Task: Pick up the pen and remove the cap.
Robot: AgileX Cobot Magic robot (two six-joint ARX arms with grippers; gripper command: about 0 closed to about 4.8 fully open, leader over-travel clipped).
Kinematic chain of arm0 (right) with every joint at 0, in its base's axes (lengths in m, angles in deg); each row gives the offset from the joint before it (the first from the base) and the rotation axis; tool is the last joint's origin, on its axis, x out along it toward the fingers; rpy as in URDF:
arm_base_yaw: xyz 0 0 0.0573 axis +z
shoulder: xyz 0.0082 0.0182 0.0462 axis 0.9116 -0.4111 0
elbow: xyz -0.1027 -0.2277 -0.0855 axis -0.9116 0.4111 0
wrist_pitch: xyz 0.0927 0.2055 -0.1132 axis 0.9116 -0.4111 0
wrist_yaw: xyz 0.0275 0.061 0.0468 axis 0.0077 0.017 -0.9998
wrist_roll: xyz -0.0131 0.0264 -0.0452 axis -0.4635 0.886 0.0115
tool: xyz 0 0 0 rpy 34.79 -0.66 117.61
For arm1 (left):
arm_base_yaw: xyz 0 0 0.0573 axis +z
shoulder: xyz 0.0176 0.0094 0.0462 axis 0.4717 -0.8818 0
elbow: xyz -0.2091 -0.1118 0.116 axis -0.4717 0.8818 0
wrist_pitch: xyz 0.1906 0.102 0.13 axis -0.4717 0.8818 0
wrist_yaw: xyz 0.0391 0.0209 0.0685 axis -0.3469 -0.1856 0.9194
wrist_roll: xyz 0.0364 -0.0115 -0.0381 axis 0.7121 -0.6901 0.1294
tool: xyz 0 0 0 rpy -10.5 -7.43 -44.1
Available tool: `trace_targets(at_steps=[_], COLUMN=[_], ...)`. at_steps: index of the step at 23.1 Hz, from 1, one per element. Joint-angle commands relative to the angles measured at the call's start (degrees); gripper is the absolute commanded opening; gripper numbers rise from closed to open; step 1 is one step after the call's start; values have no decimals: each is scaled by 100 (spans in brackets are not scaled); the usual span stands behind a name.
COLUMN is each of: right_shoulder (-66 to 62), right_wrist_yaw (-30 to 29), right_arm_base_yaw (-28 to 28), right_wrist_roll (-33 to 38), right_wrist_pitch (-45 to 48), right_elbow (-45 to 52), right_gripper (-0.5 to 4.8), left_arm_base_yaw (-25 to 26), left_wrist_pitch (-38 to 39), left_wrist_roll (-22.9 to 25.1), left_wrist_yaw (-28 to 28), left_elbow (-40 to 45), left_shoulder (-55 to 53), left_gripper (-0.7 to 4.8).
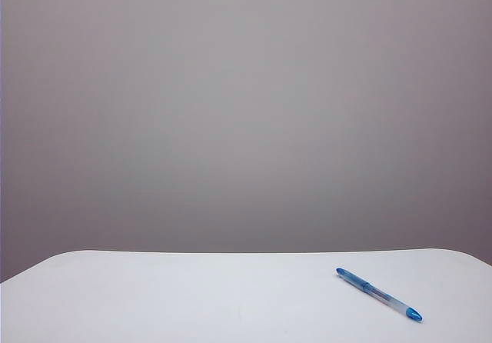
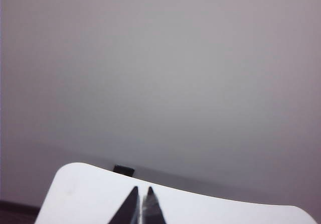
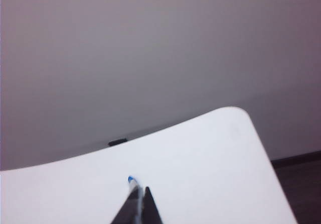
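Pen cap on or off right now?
On. The pen lies whole on the table, cap seated on one end; neither pincer shows there.

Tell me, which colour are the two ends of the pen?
Blue, on the pen; the exterior view shows it best.

Right gripper (image 3: 140,191) hides most of the pen (image 3: 131,180) in its own view; cap distinguishable in the exterior view.
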Motion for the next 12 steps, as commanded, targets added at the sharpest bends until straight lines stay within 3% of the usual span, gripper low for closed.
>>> trace_targets(at_steps=[1,3,6,9,12], right_shoulder=[-857,-1558,-2205,-3224,-4225], right_wrist_yaw=[55,-63,-820,-1709,-1770], right_arm_base_yaw=[0,0,-11,-7,-9], right_wrist_roll=[-457,-793,-1427,-1786,-1788], right_wrist_pitch=[190,227,529,1001,901], right_elbow=[-756,-1283,-1694,-2236,-2822], right_gripper=[-5,-5,0,6,14], left_arm_base_yaw=[9,7,9,0,-2], left_wrist_pitch=[-35,4,199,890,1432], left_wrist_roll=[-177,-175,-138,483,1008], left_wrist_yaw=[-413,-608,-774,-1209,-1294], left_elbow=[-570,-960,-1379,-2194,-2874], left_shoulder=[-688,-1211,-1788,-2787,-3674], left_gripper=[17,17,17,18,18])
